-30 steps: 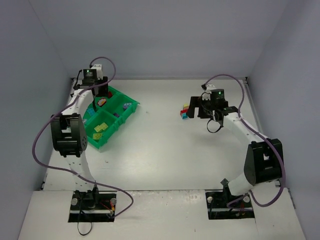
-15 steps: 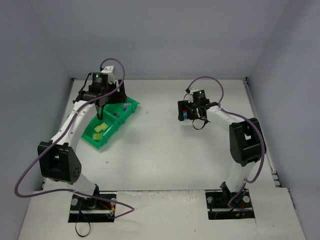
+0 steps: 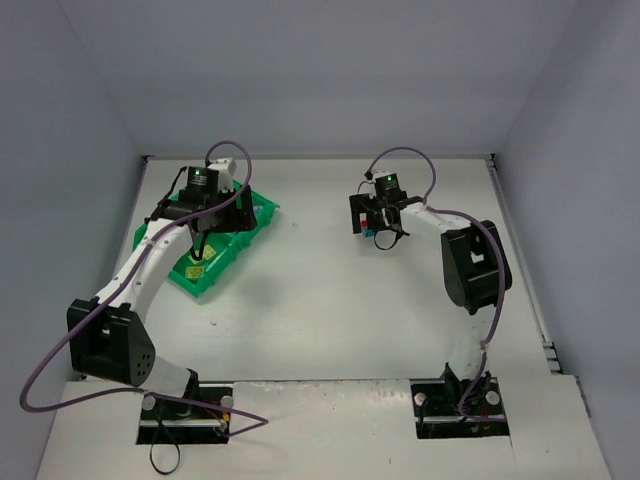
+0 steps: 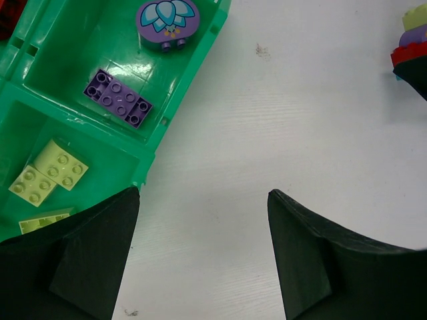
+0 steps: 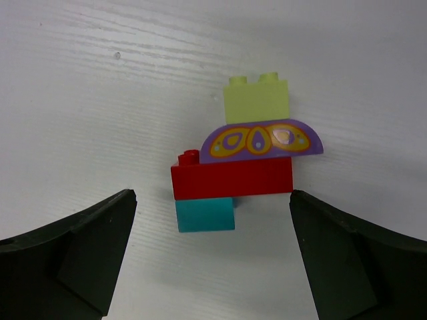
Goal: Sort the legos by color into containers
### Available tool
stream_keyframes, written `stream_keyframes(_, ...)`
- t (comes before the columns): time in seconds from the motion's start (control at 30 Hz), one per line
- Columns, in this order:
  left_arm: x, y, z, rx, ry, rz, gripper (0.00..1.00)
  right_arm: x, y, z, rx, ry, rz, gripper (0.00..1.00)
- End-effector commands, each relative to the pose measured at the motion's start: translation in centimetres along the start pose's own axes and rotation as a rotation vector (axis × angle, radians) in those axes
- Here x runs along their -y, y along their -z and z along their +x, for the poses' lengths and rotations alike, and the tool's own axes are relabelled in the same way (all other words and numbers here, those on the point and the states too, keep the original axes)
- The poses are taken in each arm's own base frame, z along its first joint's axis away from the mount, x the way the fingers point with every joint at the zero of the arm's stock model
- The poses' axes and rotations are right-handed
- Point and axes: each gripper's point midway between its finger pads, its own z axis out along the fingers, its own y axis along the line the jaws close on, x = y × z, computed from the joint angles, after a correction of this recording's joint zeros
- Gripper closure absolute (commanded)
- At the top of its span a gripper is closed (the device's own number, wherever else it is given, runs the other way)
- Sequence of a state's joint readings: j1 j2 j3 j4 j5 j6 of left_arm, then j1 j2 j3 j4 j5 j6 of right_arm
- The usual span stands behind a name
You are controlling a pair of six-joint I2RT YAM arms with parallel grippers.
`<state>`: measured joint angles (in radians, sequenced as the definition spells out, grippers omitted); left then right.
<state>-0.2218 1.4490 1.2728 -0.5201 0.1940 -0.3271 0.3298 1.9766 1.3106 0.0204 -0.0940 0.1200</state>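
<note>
Right pincer (image 5: pixel 212 197), wide open and empty, has swung in on the stacked legos (image 5: pixel 233 175) on the counter (image 5: pixel 100 100) well right of the green tray (image 4: pixel 177 100), while the left pincer (image 4: pixel 203 192), also open and empty, has slid to that tray's right edge, so a fresh pick looks near

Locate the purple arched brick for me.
Right wrist view, centre: the purple arched brick lies on the right of the table, stacked between the yellow-green brick and the red brick.

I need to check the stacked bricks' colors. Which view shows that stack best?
Right wrist: the stack sits centered and close, yellow-green, purple, red, cyan all clear. Top external shows a tiny speck; left wrist catches only its edge.
</note>
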Motion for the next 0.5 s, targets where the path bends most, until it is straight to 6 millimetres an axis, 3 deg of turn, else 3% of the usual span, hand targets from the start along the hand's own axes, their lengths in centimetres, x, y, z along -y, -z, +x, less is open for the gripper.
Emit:
stream_keyframes(0.0,1.4,1.5,-2.0,0.079,0.001,0.05,0.29,0.0,-0.6,-2.8,0.073,0.026,0.028,0.04)
stream_keyframes(0.47,1.6,1.4,-0.9,0.06,-0.006,0.058,0.29,1.0,-3.3,-1.6,0.026,0.09,0.062,0.1)
